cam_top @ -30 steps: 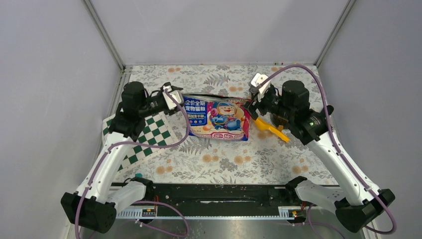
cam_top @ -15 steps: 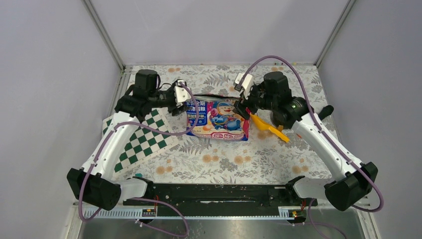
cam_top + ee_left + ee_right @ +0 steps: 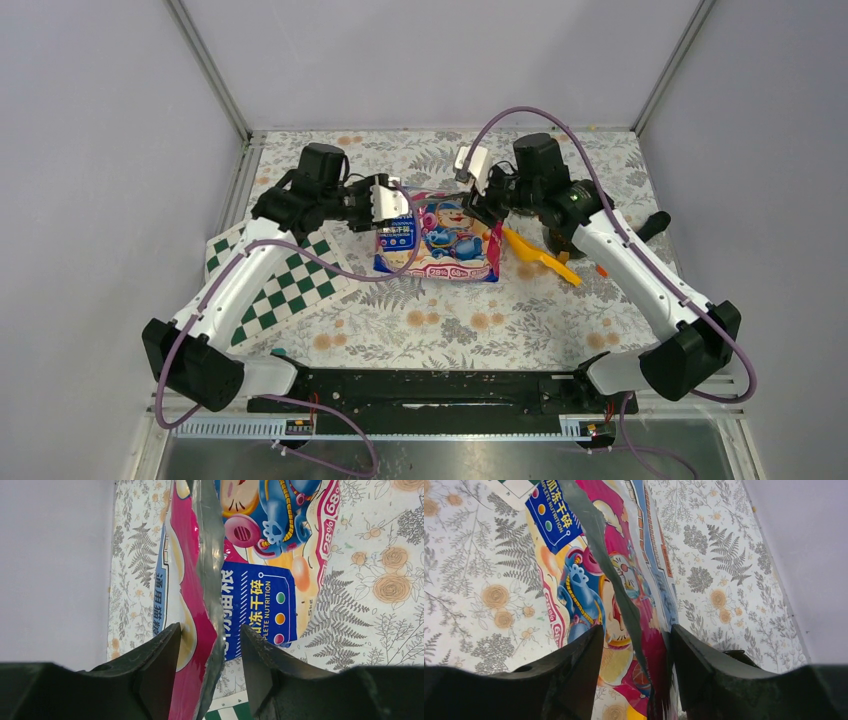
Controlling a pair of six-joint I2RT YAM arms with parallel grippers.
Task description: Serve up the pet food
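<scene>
Early stage. No pet food visible anywhere; judged to be inside the bag, which sits on the table between the arms. Left hand spread, fingers straddling the bag's top edge, not clamped on it. Right hand likewise spread, astride the other end of that edge. Left to do: grip, open the mouth, scoop, serve. Orange scoop lies untouched just right of the bag. Bag is glossy, crinkled film with pink-blue print, grey lining at the thin, wavy rim

Both arms reach forward and inward, left fingers and right fingers parted.
</scene>
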